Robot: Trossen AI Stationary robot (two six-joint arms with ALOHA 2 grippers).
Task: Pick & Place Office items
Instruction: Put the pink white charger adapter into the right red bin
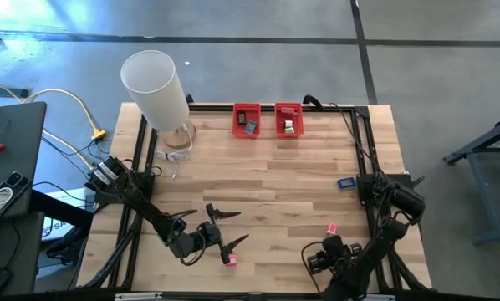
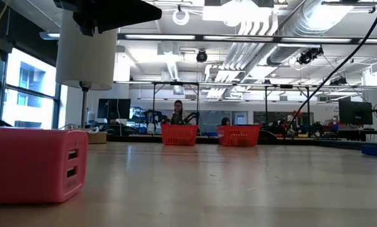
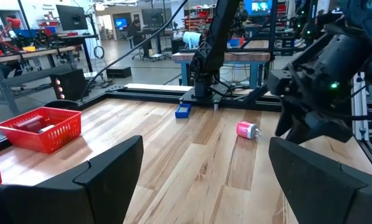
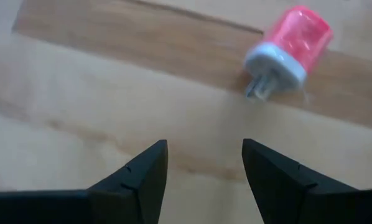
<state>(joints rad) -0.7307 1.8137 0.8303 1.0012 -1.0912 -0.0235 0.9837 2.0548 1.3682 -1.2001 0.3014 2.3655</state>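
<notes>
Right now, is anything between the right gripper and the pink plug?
No. In the right wrist view, only bare wood lies between the open right gripper and the pink plug. The high view shows the same.

Pink plug piece [image 4: 290,51] on its side mid-right; blue piece [image 1: 345,183] farther back.

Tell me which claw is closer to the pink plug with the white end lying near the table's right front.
Right. The right claw hovers open just short of the pink plug, aimed beside it. The left claw is open across the table, near another pink piece.
</notes>
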